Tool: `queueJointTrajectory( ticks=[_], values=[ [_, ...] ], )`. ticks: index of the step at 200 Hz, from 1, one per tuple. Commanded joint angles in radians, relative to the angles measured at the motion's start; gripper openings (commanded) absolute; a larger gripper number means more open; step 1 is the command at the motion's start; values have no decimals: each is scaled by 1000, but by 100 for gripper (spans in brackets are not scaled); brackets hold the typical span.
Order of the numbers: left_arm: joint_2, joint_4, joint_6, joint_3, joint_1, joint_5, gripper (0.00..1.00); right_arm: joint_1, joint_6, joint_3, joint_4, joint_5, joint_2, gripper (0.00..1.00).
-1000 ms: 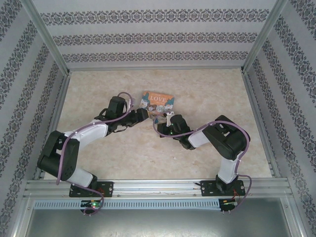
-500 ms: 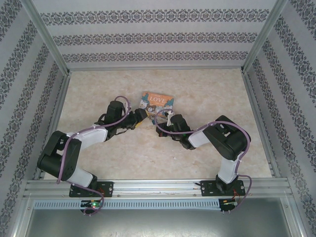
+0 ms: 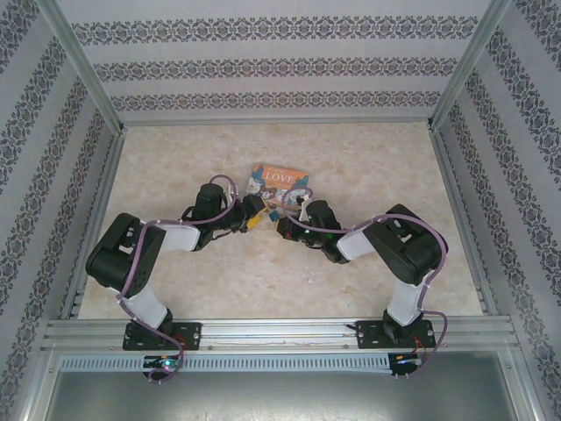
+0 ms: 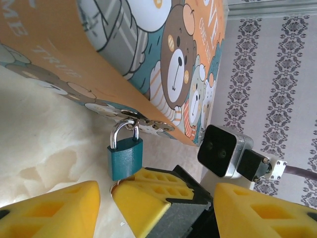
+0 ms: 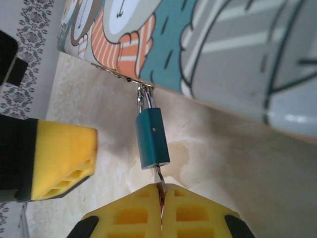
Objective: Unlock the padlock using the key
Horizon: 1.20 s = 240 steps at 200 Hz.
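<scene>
At the bottom of my right wrist view, my right gripper (image 5: pixel 161 198) is pinched tight on the key (image 5: pixel 159 182). The key's tip meets the underside of the teal padlock (image 5: pixel 152 139) at mid-frame. My left gripper (image 3: pixel 255 215) stands wide, with one finger (image 5: pixel 54 153) at the left beside the lock. Beyond, the shackle hangs from the hasp (image 5: pixel 111 72) of the orange box (image 5: pixel 223 49).

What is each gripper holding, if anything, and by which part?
The right gripper pinches the thin metal key by its outer end, tip at the base of the small teal padlock. The left gripper is open, holding nothing.
</scene>
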Motion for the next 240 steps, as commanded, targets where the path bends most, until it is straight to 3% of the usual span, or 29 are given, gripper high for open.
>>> queueJointTrajectory(
  ticks=[1, 240],
  values=[
    [29, 117, -35, -1, 15, 36, 61, -10, 61, 37, 25, -44, -38, 0],
    [239, 313, -157, 52, 13, 83, 43, -21, 158, 75, 15, -76, -31, 0]
  ],
)
